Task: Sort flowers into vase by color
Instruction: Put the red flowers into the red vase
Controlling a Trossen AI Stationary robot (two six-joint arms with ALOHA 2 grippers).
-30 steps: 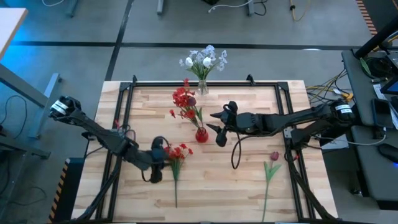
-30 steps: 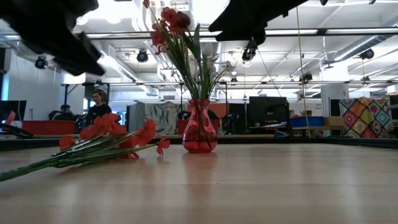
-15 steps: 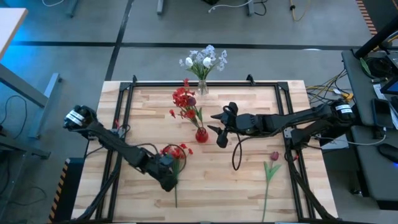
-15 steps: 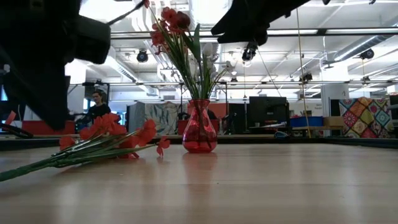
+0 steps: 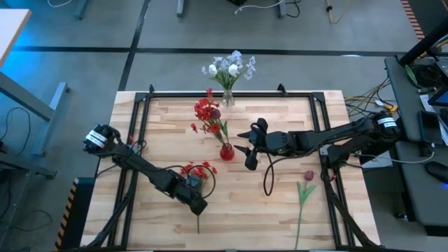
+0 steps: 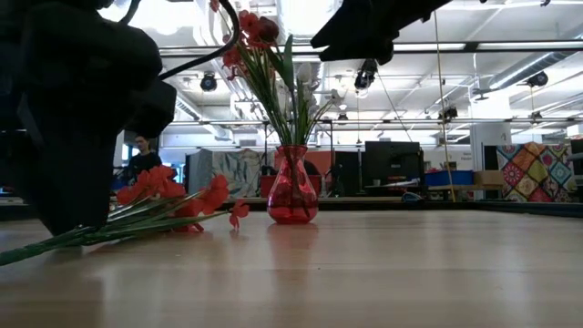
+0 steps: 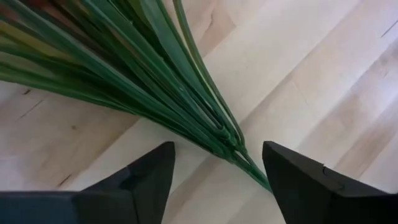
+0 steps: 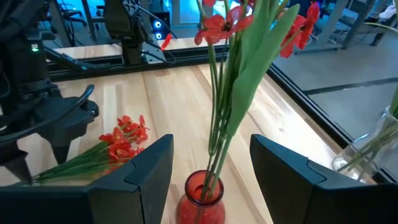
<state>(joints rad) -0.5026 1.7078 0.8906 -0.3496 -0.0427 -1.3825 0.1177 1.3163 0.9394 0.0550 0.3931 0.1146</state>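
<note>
The wooden tabletop [image 5: 280,203] sits in a workshop with a grey floor. Centre stage stands the red vase [image 5: 226,151], the right pincer [image 5: 248,145] spread just beside it. Near the front edge the left pincer [image 7: 216,174], prongs apart, straddles the red bunch [image 5: 197,171]'s stems; closing off-centre, it could pinch only a few and scatter the rest.

The wooden worktop [image 5: 280,203] carries a red vase [image 5: 227,151] near its middle, a clear vase [image 5: 228,98] at the far edge, a red bunch [image 5: 197,180] and a pink tulip [image 5: 304,189] lying flat.
</note>
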